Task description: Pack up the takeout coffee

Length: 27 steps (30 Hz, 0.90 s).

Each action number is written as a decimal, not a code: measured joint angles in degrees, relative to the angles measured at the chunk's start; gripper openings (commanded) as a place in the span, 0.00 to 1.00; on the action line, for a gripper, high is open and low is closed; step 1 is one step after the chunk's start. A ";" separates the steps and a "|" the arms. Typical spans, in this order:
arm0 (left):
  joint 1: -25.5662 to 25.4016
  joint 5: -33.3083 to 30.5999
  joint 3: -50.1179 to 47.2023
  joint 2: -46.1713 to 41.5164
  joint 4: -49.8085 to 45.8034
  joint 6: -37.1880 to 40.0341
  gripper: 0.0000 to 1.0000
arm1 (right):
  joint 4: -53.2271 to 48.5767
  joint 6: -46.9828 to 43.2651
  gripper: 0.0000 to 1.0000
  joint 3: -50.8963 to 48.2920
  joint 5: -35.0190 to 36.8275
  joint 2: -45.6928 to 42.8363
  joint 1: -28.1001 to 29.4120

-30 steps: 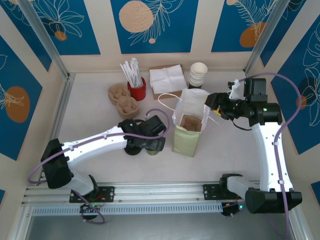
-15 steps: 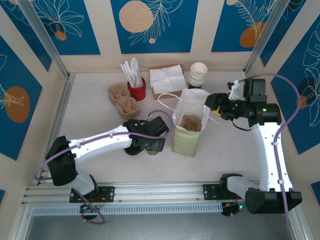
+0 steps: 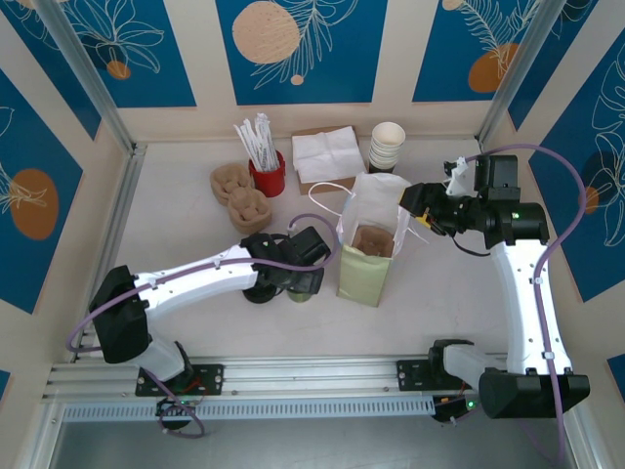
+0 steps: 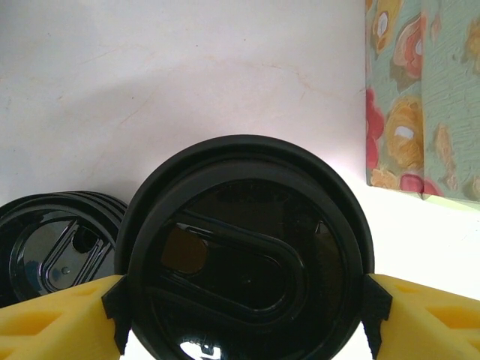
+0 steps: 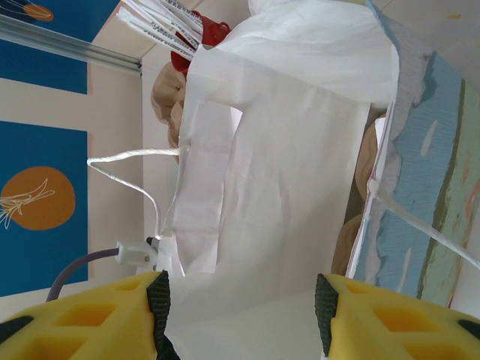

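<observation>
The takeout coffee [image 4: 244, 255] stands upright on the table, its long axis vertical and its black lid facing up at the left wrist camera. The left gripper [image 4: 241, 301] has it by the rim of the lid: one yellow finger pad touches each side, so the jaws stand wide and are closed on the cup. Seen from above, the cup [image 3: 301, 292] sits just under the left gripper [image 3: 293, 277], with its olive side showing at the near edge. A low stack of black lids [image 4: 56, 255] lies just beside it on the left, apart from the jaws.

The coming move turns on one relation: the paper bag [image 3: 363, 269] stands just to the right of the cup and is much taller, with its mouth open upward. The cup cannot slide in sideways. My judgement is that it has to rise above the rim, cross to the right, then come down straight. The left arm is nearer, and it already has the cup.

Something brown [image 3: 373, 239] takes up part of the bag's mouth; I cannot tell what it is, and the room beside it looks tight.

The right gripper [image 3: 422, 200] is at the bag's far right rim. In its own wrist view the jaws [image 5: 240, 315] stand partly apart with the bag's white wall [image 5: 285, 187] across the gap — whether they pinch the paper I cannot tell
</observation>
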 measured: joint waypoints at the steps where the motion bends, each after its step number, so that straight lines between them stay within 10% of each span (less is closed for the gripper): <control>1: 0.00 -0.04 -0.11 0.00 0.22 0.00 0.78 | 0.00 0.02 0.57 0.00 0.00 0.00 0.00; 27: -0.37 -2.58 -2.95 0.09 5.68 -0.02 0.77 | -0.02 0.00 0.57 -0.26 0.00 0.00 0.00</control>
